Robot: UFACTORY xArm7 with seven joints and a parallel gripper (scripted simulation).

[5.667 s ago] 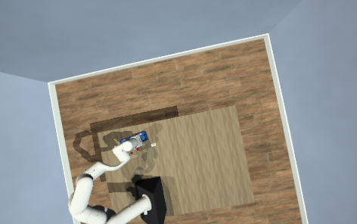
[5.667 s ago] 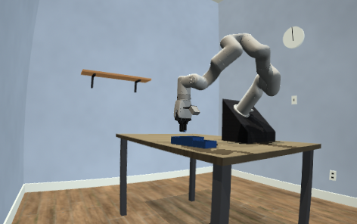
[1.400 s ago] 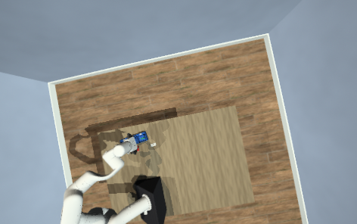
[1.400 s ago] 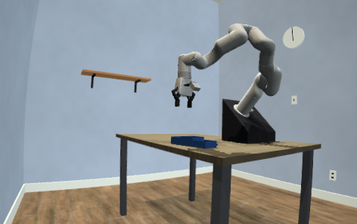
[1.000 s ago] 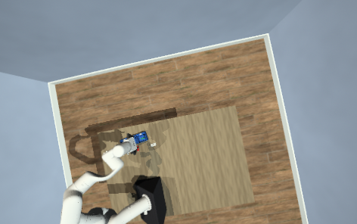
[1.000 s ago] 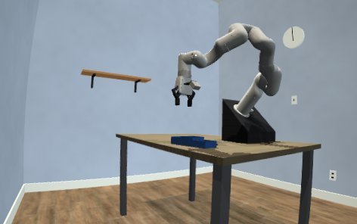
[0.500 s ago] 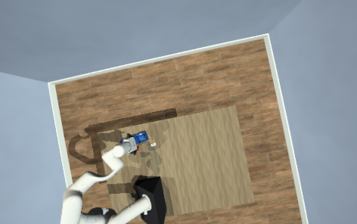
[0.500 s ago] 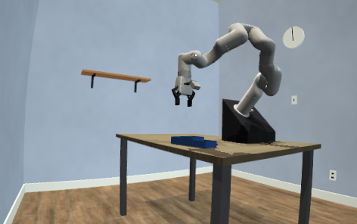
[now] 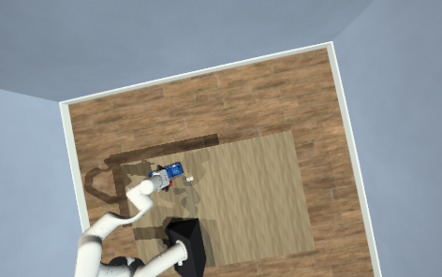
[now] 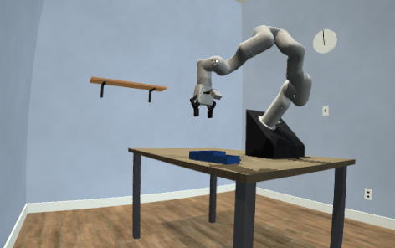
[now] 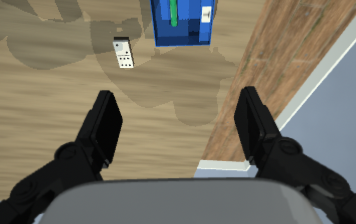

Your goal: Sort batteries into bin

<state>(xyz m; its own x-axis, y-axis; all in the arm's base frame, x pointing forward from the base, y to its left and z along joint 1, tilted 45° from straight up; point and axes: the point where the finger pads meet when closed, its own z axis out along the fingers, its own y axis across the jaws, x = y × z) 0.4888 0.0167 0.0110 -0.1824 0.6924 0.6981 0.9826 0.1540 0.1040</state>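
A blue bin [image 11: 182,22] stands near the table's edge and holds a green cylindrical battery [image 11: 173,12]. A white label [image 11: 205,14] sits on the bin's rim. The bin also shows in the overhead view [image 9: 173,169] and in the side view [image 10: 214,157]. My gripper [image 11: 177,103] is open and empty, high above the table and back from the bin. In the side view the gripper [image 10: 202,110] hangs well above the bin. In the overhead view the gripper [image 9: 164,180] partly covers the bin.
A white domino [image 11: 124,52] lies on the table beside the bin and also shows in the overhead view [image 9: 189,179]. A small red thing [image 9: 170,184] lies next to the gripper. The black robot base [image 10: 272,140] stands at the table's far side. The table edge runs close to the bin.
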